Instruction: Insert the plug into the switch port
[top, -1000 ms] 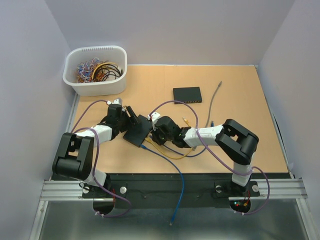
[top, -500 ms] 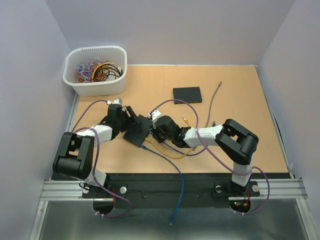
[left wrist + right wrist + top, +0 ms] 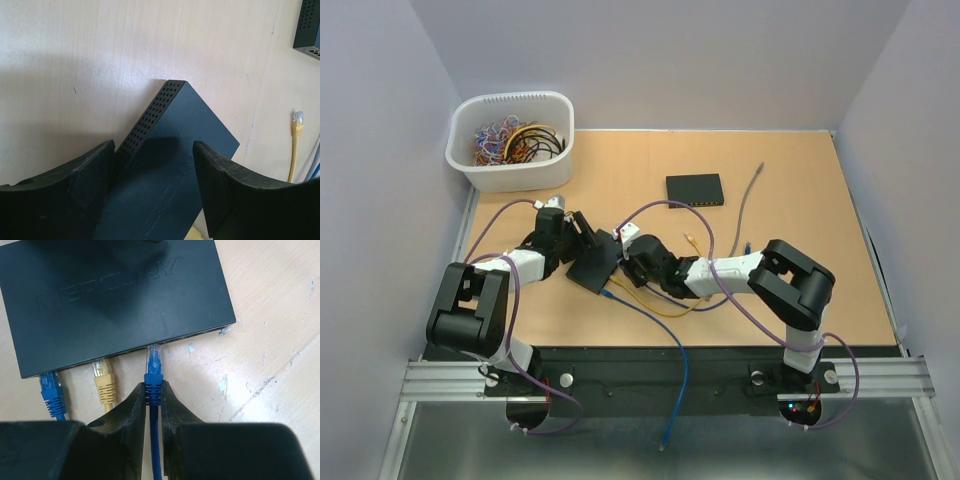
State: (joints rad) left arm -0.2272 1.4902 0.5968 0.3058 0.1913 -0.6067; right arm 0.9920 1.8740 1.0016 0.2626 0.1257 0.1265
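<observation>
R gripper (image 3: pixel 152 390) is clenched on the blue plug (image 3: pixel 154 362), fingers pinching the boot just behind the clear connector, cable running back between them. The plug tip sits right at the front edge of the black switch (image 3: pixel 115 295), lined up w/ the third port along. More clear plastic shows on it than on the yellow plug (image 3: pixel 101 371) and the other blue plug (image 3: pixel 50 382) beside it, so I'd call it at the mouth, not seated yet.

L gripper (image 3: pixel 152 155) has its fingers spread wide across the switch's back corner. One pad lies against the vented side; the other pad's contact is hidden, so prob. a bracing grip, not 100% sure. From overhead the switch lies skewed, mid-table (image 3: pixel 800 160), between the two grippers.

Handling: the plug is tiny, light, hard plastic w/ a thin latch tab that would snap if it went in crooked. The cable is springy and will try to twist it off axis. The boot is the right place to hold: firm, close to the tip, clear of the latch. The switch looks light and smooth-bottomed, so it would skate back under a push w/o that L-side brace. Next move needs a straight, level shove into the port till it latches.

Also about: a 2nd switch (image 3: pixel 695 187) further back, a white bin (image 3: pixel 510 140) of cables at the far left, and a loose grey cable (image 3: pixel 748 195).
</observation>
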